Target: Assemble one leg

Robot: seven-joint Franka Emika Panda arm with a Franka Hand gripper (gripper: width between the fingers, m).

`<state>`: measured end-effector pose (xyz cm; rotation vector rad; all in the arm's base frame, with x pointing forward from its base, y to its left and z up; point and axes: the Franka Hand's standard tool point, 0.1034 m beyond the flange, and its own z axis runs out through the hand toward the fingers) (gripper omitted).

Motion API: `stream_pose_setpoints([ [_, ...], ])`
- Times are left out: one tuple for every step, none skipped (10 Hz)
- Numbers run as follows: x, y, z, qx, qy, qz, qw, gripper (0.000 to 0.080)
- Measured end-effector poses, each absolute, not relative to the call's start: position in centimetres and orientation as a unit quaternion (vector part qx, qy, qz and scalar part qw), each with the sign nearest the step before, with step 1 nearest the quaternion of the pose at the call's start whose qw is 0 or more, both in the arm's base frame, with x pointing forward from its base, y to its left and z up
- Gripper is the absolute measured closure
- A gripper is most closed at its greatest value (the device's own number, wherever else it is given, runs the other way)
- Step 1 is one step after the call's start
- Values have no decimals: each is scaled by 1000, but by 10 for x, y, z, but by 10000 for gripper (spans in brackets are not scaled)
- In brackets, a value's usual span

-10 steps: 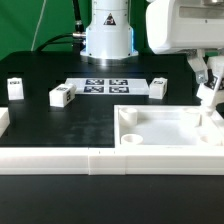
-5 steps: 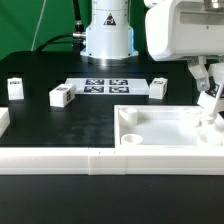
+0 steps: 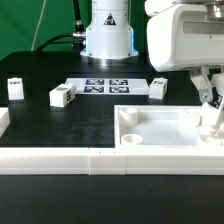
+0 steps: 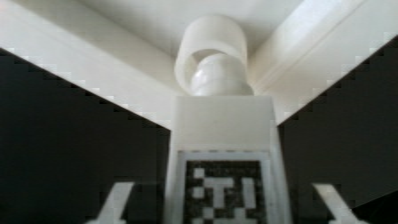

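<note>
My gripper (image 3: 211, 98) is at the exterior view's right, over the near right corner of the large white tray (image 3: 160, 132). It is shut on a leg (image 3: 213, 115), a small white block held nearly upright just above that corner. In the wrist view the leg (image 4: 224, 130) runs between my fingers (image 4: 118, 200), its black-and-white tag facing the camera. Its rounded end points at the tray's corner hole (image 4: 214, 35). I cannot tell whether the tip touches the hole.
Three more legs stand on the black table: one at the far left (image 3: 15, 87), one left of centre (image 3: 62, 95), one behind the tray (image 3: 158, 87). The marker board (image 3: 103, 86) lies in the middle, in front of the arm's base (image 3: 107, 35). A long white rail (image 3: 60, 160) runs along the front.
My gripper has come down and a little to the exterior view's right with the leg, closer to the tray's near right corner. The other parts have not moved.
</note>
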<state>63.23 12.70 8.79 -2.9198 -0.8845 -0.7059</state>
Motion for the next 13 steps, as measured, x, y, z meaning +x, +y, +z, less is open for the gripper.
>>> stream_pose_setpoints([
  [632, 128, 85, -932, -283, -225, 6, 508],
  [634, 129, 84, -930, -282, -236, 6, 508],
  [635, 128, 82, -929, -280, -244, 5, 508],
  [633, 127, 76, -930, -279, -241, 6, 508],
  [634, 127, 74, -929, -278, -245, 6, 508],
  [633, 125, 71, -929, -277, -244, 6, 508],
  [634, 125, 71, -928, -276, -250, 6, 508],
  [634, 124, 71, -928, -276, -251, 6, 508],
  [634, 124, 70, -926, -274, -258, 6, 508],
  [633, 124, 70, -923, -271, -274, 6, 508],
  [629, 123, 66, -924, -260, -281, 8, 508],
  [629, 121, 65, -925, -253, -284, 8, 508],
  [628, 120, 64, -926, -251, -282, 9, 508],
])
